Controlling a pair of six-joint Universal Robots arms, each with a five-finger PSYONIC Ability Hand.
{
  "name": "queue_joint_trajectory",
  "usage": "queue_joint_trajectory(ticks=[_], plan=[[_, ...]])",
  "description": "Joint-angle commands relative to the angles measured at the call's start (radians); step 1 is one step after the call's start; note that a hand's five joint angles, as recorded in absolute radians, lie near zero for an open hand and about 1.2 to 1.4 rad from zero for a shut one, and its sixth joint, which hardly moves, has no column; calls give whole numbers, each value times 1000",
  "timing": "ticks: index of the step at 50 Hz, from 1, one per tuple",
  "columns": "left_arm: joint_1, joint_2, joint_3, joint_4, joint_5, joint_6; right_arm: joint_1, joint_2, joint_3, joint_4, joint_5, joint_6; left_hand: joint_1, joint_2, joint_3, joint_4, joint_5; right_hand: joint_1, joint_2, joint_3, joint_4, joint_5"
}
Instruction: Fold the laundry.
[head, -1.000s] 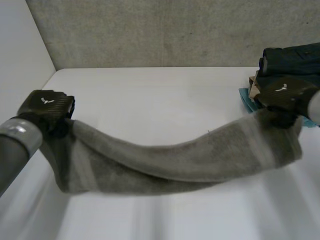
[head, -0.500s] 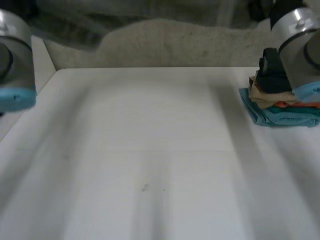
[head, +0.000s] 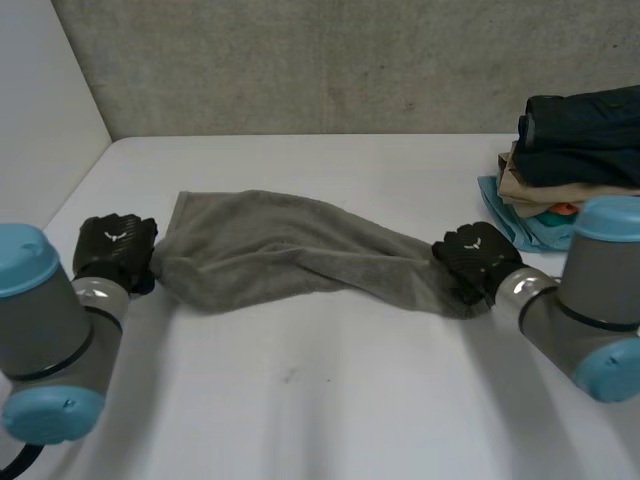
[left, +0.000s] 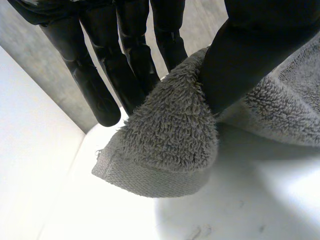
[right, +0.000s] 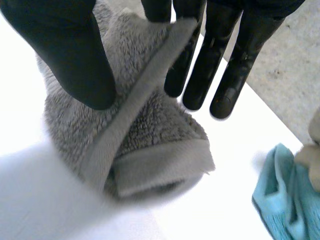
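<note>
towel on table, lying across from left to right | left hand at its left end | right hand at its right end | pile of clothes at table's right edge, behind right hand

Things, counted
One worktop; one grey towel; one stack of folded clothes; two black hands: left hand, right hand.
</note>
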Motion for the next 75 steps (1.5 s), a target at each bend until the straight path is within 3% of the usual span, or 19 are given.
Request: queue_joint_trajectory(ticks=[1, 7, 22, 26, 35, 38, 47, 49, 53, 56, 61, 67, 75], plan=[[5, 148, -71, -2, 10, -2, -64, -186, 136, -3, -14, 9, 261, 198, 203, 193, 250, -149, -257, -280, -284, -300], [3, 223, -113, -2, 32, -8, -85, -264, 185, 5, -18, 31, 261, 198, 203, 193, 250, -152, -260, -283, -287, -303], [5, 240, -131, 4, 40, -8, -12, -283, 34, 181, 0, 340, 261, 198, 203, 193, 250, -160, -269, -292, -296, -312], [9, 242, -130, 5, 40, -8, 30, -227, -12, 183, 48, 373, 261, 198, 203, 193, 250, -163, -272, -294, -298, -315], [14, 242, -128, 5, 40, -7, 174, -33, -186, 192, 279, 341, 261, 198, 203, 193, 250, -131, -240, -262, -266, -283], [14, 242, -130, 5, 40, -7, 182, 10, -216, 192, 305, 327, 261, 198, 203, 193, 250, -93, -201, -224, -228, -245], [14, 242, -130, 5, 40, -7, 186, 87, -269, 186, 321, 291, 261, 198, 203, 193, 250, 177, 69, 46, 42, 25], [14, 242, -130, 5, 40, -7, 185, 90, -269, 184, 322, 282, 261, 198, 203, 193, 250, 276, 168, 145, 141, 125], [14, 242, -130, 5, 40, -7, 177, 81, -261, 175, 325, 278, 261, 198, 203, 193, 250, 739, 631, 608, 604, 587], [14, 245, -128, 4, 40, -7, 174, 73, -260, 175, 318, 276, 261, 198, 203, 193, 250, 740, 632, 609, 605, 588], [19, 277, -111, -2, 40, -4, 175, -9, -256, 156, 295, 245, 261, 198, 203, 193, 250, 740, 632, 609, 605, 588], [57, 415, -36, -25, 52, 4, 169, -256, -267, 179, 253, 143, 261, 198, 203, 193, 250, 740, 632, 609, 605, 588], [121, 549, 102, -241, 204, 4, 113, -460, -339, 392, 193, -43, 261, 198, 203, 193, 250, 740, 632, 609, 605, 588]])
